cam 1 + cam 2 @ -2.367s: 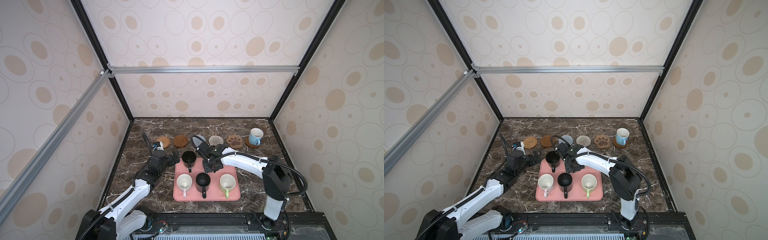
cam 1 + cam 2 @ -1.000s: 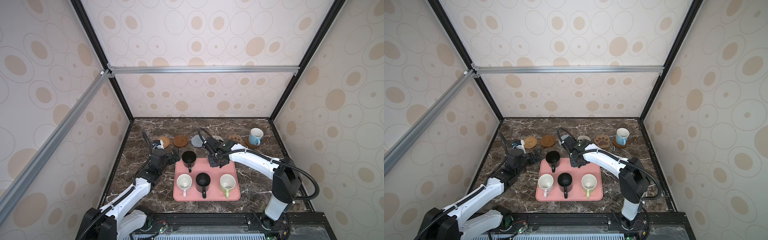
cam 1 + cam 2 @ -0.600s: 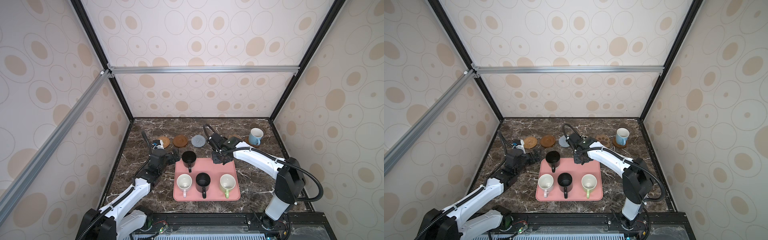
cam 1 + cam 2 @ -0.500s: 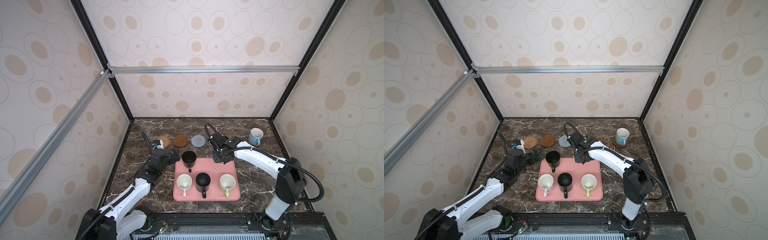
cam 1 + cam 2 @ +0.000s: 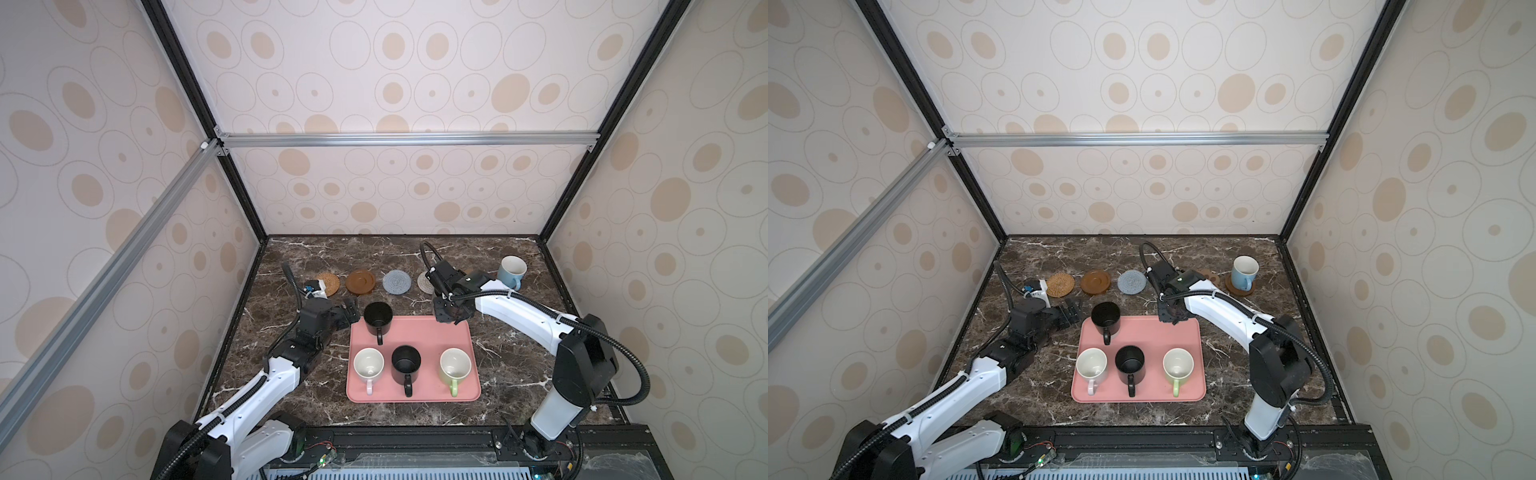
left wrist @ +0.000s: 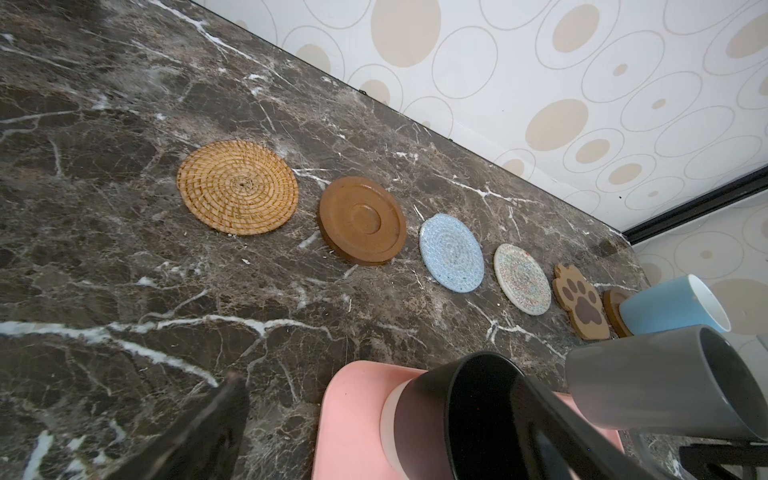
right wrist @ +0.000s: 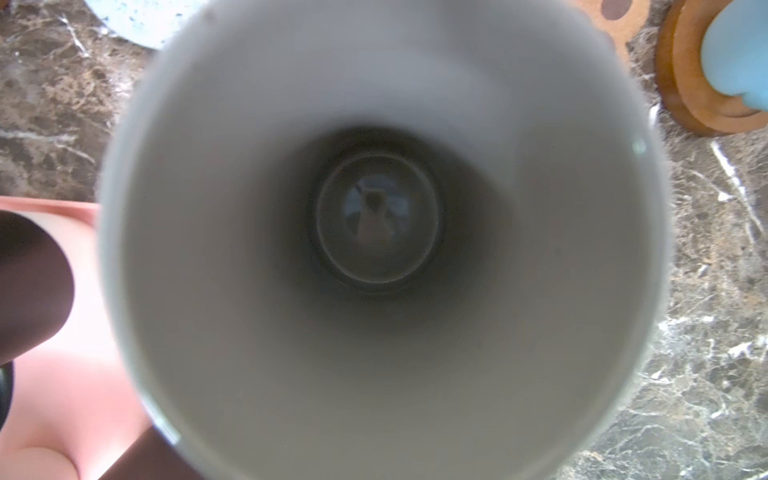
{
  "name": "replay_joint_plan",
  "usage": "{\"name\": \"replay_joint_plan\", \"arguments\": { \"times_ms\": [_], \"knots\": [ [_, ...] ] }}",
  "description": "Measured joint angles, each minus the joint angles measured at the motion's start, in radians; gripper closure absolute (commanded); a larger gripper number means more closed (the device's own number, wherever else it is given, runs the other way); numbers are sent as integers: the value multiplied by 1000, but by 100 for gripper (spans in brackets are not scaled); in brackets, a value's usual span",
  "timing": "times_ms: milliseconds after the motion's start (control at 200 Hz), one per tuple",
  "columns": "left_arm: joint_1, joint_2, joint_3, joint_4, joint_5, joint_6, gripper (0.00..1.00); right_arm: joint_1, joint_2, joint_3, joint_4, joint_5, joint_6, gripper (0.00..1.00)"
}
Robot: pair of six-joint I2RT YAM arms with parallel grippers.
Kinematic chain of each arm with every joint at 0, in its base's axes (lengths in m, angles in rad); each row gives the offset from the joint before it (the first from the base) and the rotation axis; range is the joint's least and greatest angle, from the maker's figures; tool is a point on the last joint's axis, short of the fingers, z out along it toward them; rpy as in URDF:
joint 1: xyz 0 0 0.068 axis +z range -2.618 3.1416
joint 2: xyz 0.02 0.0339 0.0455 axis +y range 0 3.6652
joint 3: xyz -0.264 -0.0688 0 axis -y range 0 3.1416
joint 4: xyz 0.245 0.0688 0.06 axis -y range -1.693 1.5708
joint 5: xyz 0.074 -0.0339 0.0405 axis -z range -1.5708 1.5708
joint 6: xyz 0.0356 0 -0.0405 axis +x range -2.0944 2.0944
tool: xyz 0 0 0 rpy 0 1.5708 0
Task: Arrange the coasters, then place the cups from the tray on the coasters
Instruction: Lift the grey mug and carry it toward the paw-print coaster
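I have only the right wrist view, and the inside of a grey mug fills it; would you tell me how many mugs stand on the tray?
Observer: Four stand on the pink tray: two black mugs, a pale pink mug and a light green mug.
Operator: Thank you. Which coasters near my mug are free?
Observer: The cream knitted coaster and the paw coaster both lie bare.
Operator: And what is the left gripper doing?
Observer: The left gripper stands open beside the rear black mug, gripping nothing.
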Motion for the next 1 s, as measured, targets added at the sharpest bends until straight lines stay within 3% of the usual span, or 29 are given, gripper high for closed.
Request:
{"name": "replay_joint_plan", "arguments": {
  "times_ms": [1001],
  "knots": [
    [0, -29, 0, -24, -18, 0, 0, -157, -2, -7, 101, 3, -121, 89]
  ]
}}
